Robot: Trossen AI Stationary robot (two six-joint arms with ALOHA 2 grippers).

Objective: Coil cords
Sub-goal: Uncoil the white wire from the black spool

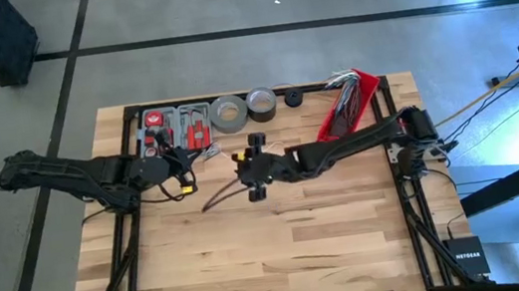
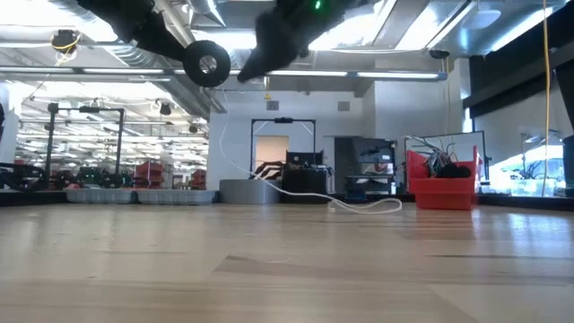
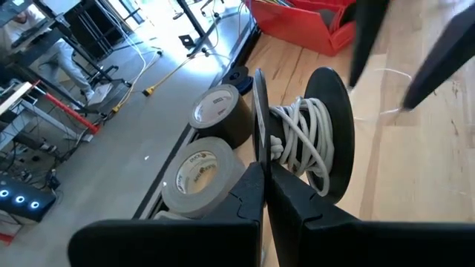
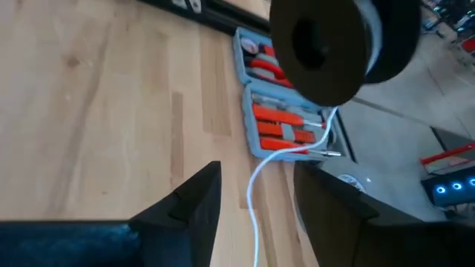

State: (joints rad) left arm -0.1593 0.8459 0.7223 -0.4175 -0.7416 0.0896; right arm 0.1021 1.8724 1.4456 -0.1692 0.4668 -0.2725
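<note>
Wooden table (image 1: 281, 233) carries everything; both arms reach in over its far half.

Task item: white cord (image 3: 300, 137), thin and floppy, mostly wound in loose overlapping turns on a black spool (image 3: 330, 130) with two round flanges. The spool is held off the table, above the far-left part of the top, near the tool tray. A free length of cord hangs from the spool and, in the low view, curves down to the table (image 2: 269, 184) and ends in a small flat loop on the wood. In the right wrist view the cord (image 4: 256, 185) passes between that gripper's fingers without visibly touching either.

Left gripper (image 3: 263, 189): fingers pressed together, clamped on the rim of the spool's near flange.

Right gripper (image 4: 256, 204): fingers part open, holding nothing, hovering over the table centre just beside the spool (image 4: 334, 44).

Other items along the far edge: red bin (image 1: 347, 104) of wires, grey tool tray (image 4: 286, 111) with red-handled tools, two grey tape rolls (image 3: 204, 159). Print on the tape cores is too small to read.

On the table's near-right corner, a black box (image 1: 465, 259) reads NETGEAR.
</note>
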